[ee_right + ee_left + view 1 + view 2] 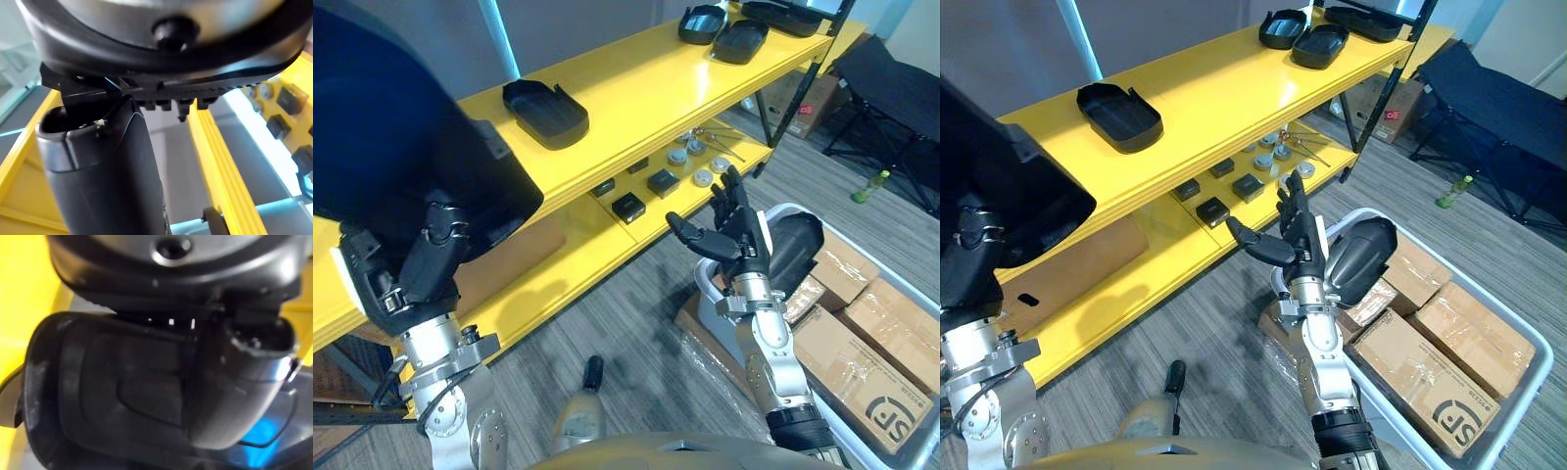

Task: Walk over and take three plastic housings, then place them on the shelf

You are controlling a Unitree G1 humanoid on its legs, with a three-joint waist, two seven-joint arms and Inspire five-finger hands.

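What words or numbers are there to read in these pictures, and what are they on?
Cardboard box in the grey bin: a black printed logo with tiny print beside it, too small to read.
Far cardboard box beyond the yellow shelf: a red mark, too small to read.
Black plastic housings: no writing shows.

A black, tray-like plastic housing (545, 113) is laid open side up on the yellow shelf (636, 88); three more housings (740, 41) are set together at its far end. A held housing (391, 127), seemingly alike, is gripped in the left robot hand (431, 259).
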